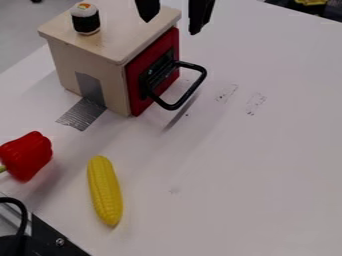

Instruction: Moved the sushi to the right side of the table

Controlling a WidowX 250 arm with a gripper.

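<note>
The sushi (85,20) is standing upright on top of the box (110,37), while the end effector (171,26) is hanging near the box's far right corner, its two fingers spread well apart with nothing between them. The red door (133,92) with its black handle (194,89) is facing right on the box, and gray tape (83,114) is running from the box's front onto the tabletop (247,165). In front of the box, the pepper (28,155) and the corn (105,190) are lying apart, the pepper farther left.
</note>
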